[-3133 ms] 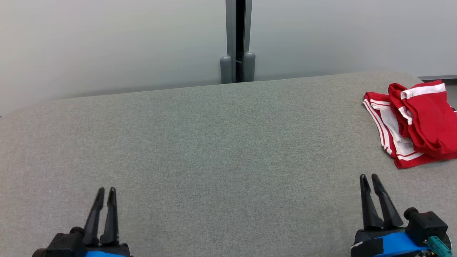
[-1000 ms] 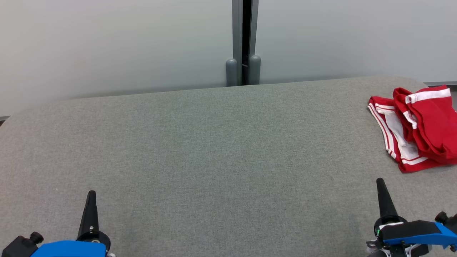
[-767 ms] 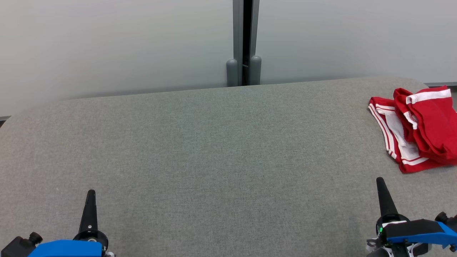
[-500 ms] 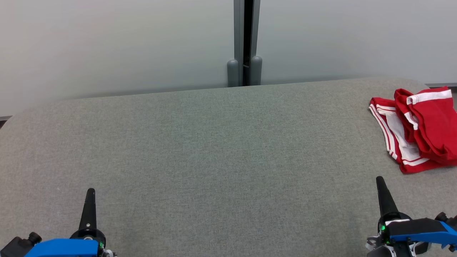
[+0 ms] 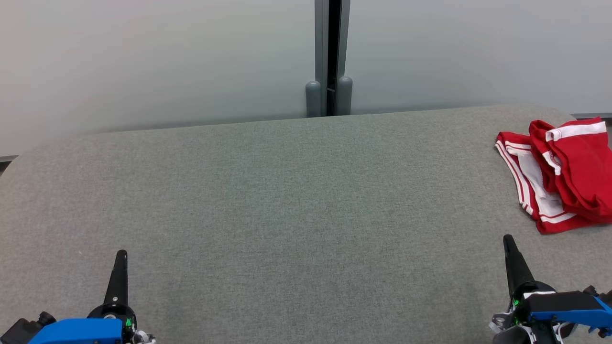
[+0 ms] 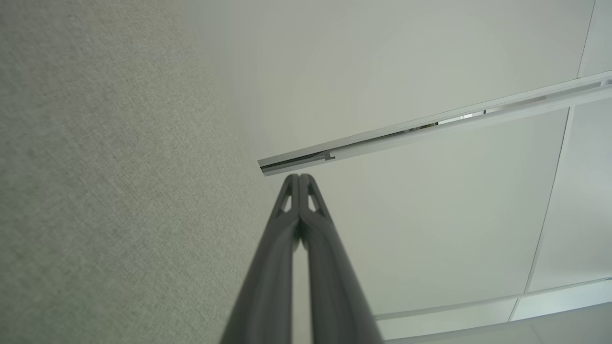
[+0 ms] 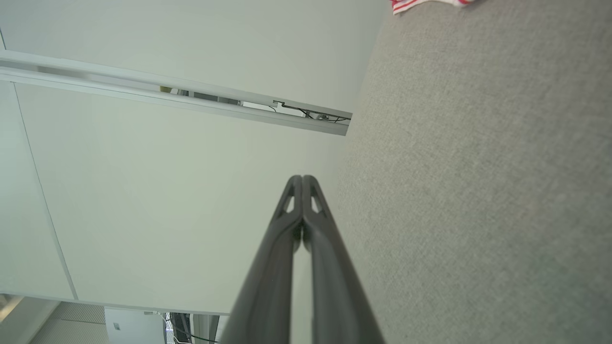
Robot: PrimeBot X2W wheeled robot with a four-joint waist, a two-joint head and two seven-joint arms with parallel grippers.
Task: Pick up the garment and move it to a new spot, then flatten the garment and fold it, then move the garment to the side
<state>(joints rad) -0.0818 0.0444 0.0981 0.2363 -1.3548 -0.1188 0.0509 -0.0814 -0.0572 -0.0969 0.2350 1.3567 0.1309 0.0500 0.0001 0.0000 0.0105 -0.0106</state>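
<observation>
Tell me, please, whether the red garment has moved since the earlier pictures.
No. The red garment lies at the same spot near the grey table's far right corner; it and the wall post drifted right together, so the camera moved.

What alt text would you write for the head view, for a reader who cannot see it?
A folded red garment with white stripes lies at the far right of a grey fabric surface. The left gripper and the right gripper, both shut, point up from the lower corners, apart from it.
</observation>
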